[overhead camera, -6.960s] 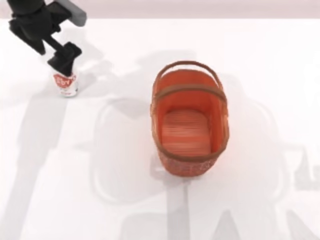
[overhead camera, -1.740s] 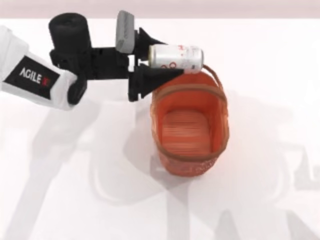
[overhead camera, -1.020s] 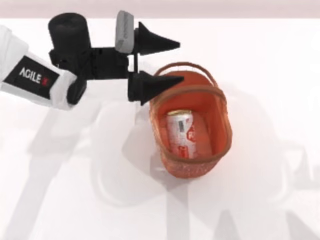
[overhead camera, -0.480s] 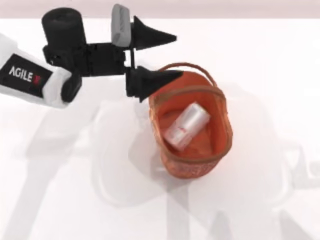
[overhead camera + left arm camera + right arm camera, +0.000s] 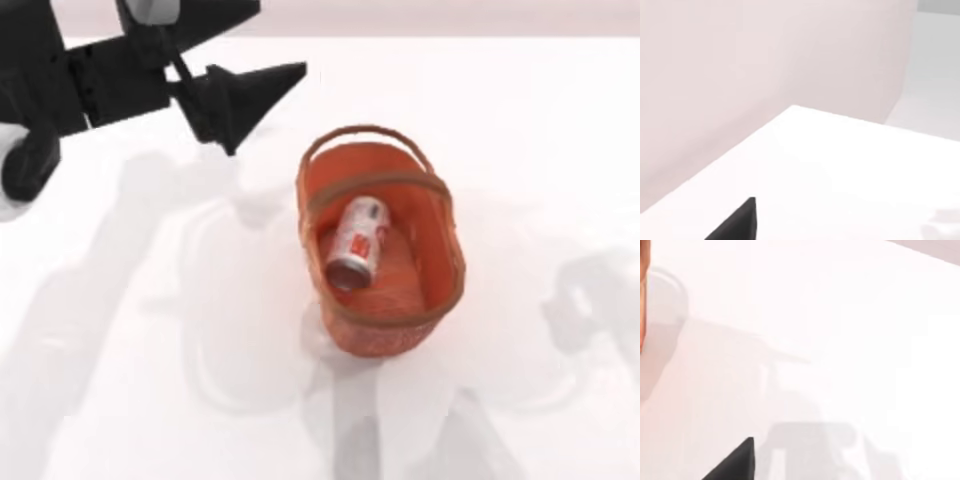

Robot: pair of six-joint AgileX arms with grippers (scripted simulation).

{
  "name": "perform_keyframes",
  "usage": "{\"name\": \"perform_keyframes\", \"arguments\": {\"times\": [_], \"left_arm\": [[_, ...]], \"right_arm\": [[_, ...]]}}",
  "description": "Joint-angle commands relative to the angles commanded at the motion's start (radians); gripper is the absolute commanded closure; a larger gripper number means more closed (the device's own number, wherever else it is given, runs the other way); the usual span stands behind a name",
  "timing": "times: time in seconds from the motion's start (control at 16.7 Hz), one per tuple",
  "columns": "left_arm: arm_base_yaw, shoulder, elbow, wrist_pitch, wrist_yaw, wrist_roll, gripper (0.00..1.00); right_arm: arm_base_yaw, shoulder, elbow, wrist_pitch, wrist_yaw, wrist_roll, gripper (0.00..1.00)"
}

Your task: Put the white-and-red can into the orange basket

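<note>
The white-and-red can (image 5: 357,240) lies on its side inside the orange basket (image 5: 448,240), under the brown handle (image 5: 378,181), one metal end facing the near left wall. My left gripper (image 5: 278,38) hovers open and empty above the table's far left, apart from the basket; its lower finger (image 5: 250,88) points toward the basket. The left wrist view shows only one dark fingertip (image 5: 737,223) over bare table. My right arm is out of the top view; its wrist view shows a single fingertip (image 5: 735,463) and a sliver of the basket (image 5: 641,300).
The white table's far edge meets a pale wall (image 5: 715,75) behind the left gripper. Arm shadows (image 5: 590,300) fall across the table at the right and front.
The left gripper, open since dropping the can, has drawn back to the left and risen. The can has rolled within the basket and settled at a steeper slant.
</note>
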Motion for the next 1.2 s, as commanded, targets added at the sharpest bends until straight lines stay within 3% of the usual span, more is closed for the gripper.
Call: {"name": "perform_keyframes", "arguments": {"times": [0.78,0.96,1.2], "left_arm": [[0.157,-1.148,-0.633,-0.491,-0.641,-0.020,0.00],[0.187,-1.385,-0.763,-0.588,-0.768,-0.015,0.00],[0.217,-1.624,-0.892,-0.681,-0.895,-0.007,0.00]], "right_arm": [[0.331,1.236,1.295,-0.896,0.001,-0.529,0.00],[0.396,1.463,1.571,-1.050,0.006,-0.635,0.00],[0.462,1.689,1.869,-1.198,0.015,-0.743,0.00]]}}
